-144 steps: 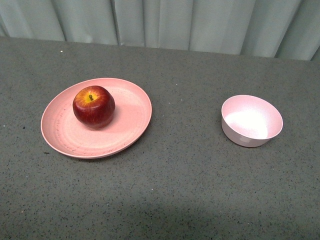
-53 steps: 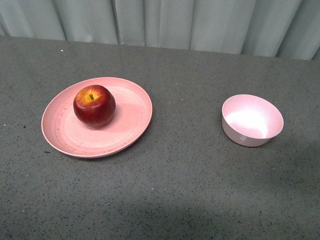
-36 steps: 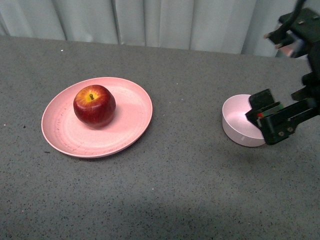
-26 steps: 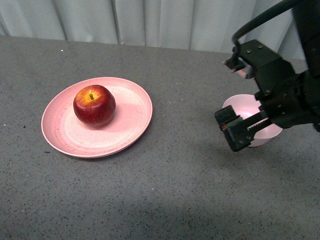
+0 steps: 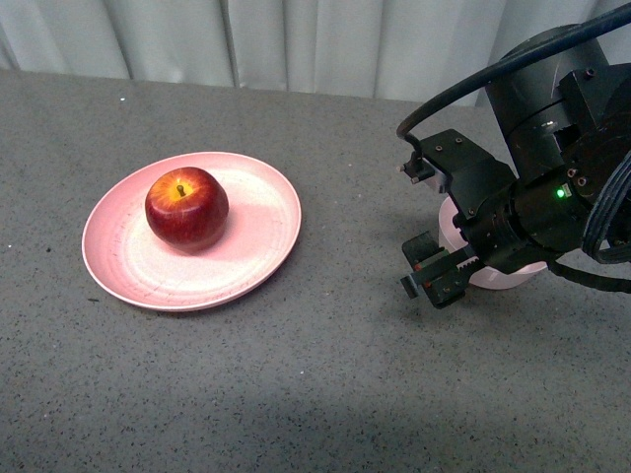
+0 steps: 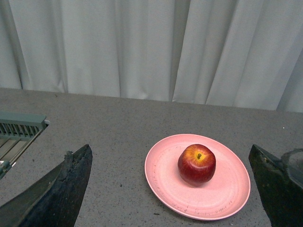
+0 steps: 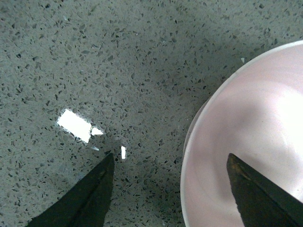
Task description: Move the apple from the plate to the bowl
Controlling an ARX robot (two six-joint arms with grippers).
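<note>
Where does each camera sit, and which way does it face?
Front: on the robot's body, facing forward and down at the apple on the plate; the right gripper, open, partly hides the bowl.
Left wrist: on the left arm, looking across the table toward the curtain; the open left gripper frames apple and plate.
Right wrist: on the right arm, looking down at table and bowl between its fingers.
Front and left wrist share apple and plate.

Markings check | I read no text, label or number | apple [image 5: 185, 208], plate [image 5: 258, 235], bowl [image 7: 236, 142] all unmarked.
</note>
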